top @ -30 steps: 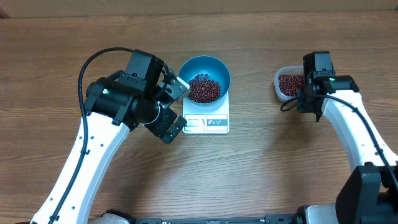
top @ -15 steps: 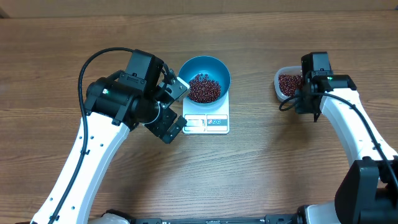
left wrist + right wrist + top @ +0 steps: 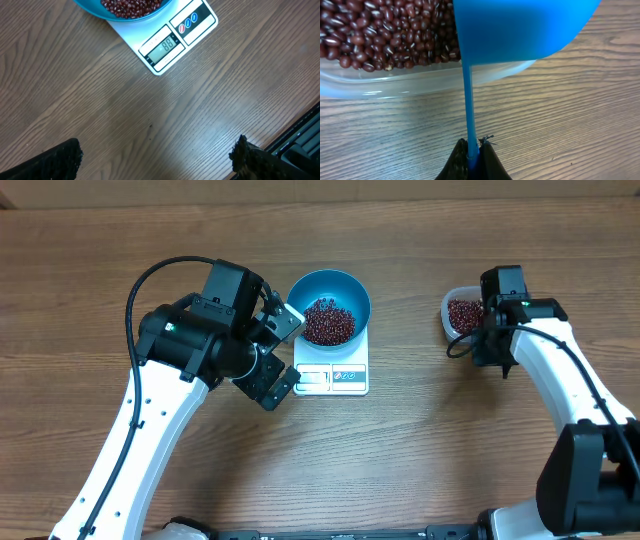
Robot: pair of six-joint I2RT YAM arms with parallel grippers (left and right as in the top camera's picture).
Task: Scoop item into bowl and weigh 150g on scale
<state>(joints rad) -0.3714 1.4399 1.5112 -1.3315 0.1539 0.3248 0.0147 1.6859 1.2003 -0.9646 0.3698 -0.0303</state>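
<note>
Bright blue round deep bowl (image 3: 330, 277) stands on the small flat white square scale (image 3: 332, 378) and holds a heap of small dark red-brown beans (image 3: 328, 322). The left tool (image 3: 285, 355) hovers just beside the scale over the wooden tabletop (image 3: 450, 450), jaws spread wide and empty. The right tool (image 3: 474, 155) pinches the thin handle of a small blue plastic scoop (image 3: 520, 30) at the wall of a clear plastic tub (image 3: 395, 84) that contains more beans.

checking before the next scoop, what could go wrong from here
1. The right tool pinches the scoop only by its thin handle, so a loaded scoop may twist and spill beans beside the tub.
2. The open left tool hangs close beside the scale; a nudge could shift the bowl and skew the reading.
</note>
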